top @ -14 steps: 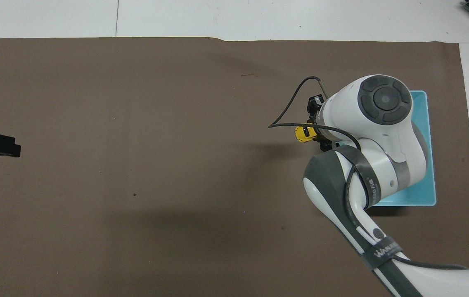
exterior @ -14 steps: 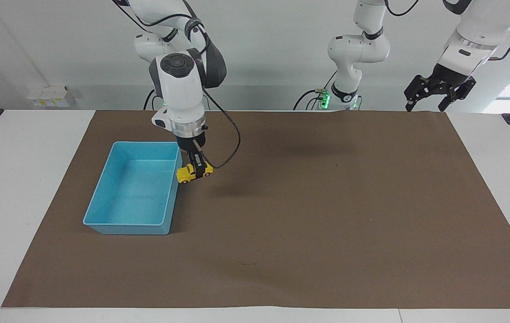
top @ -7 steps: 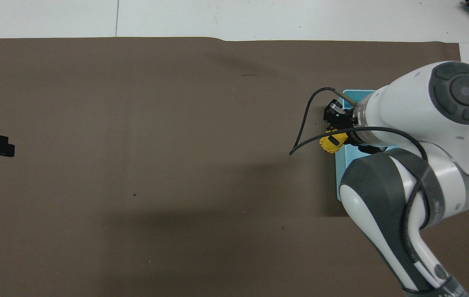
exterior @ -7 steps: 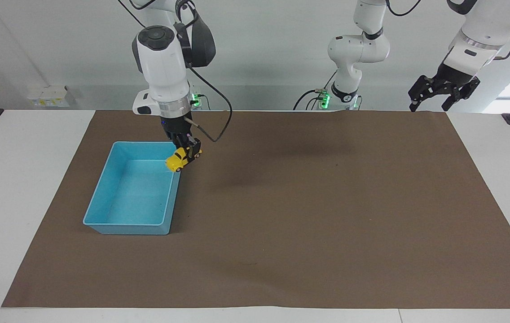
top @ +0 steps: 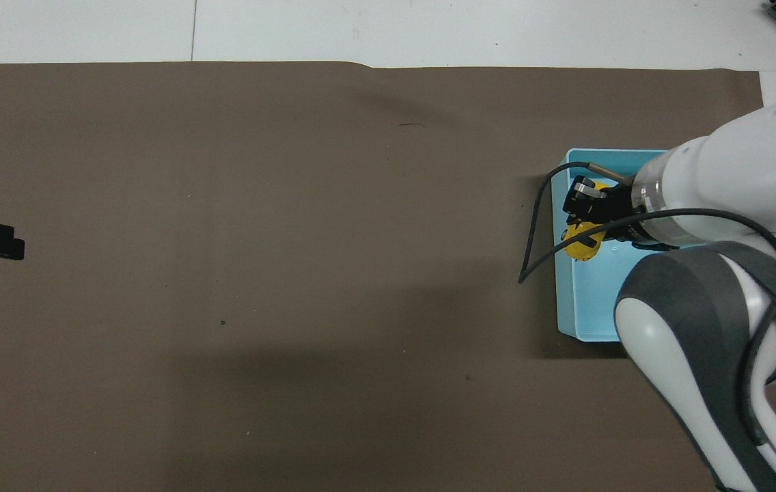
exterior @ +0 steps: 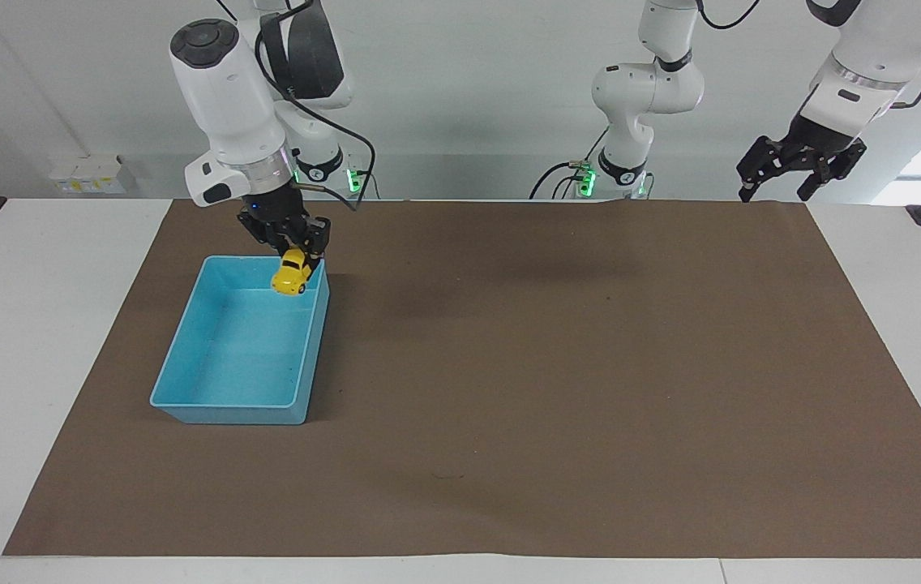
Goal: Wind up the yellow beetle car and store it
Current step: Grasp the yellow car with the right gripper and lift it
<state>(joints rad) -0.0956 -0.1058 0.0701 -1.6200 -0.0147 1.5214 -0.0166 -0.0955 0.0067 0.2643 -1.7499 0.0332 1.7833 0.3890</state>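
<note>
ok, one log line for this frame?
right gripper: shut on small yellow beetle toy car, held over light blue plastic bin | car: not released | left gripper: waiting, raised above table edge

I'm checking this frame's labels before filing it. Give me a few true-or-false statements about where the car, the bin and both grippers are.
1. The right gripper holds the yellow beetle car. True.
2. The car rests on the floor of the light blue bin. False: it hangs in the air over the bin's end nearer the robots.
3. The left gripper is over the bin. False: it waits raised at the left arm's end of the table.
4. The bin sits on the brown mat. True.
</note>
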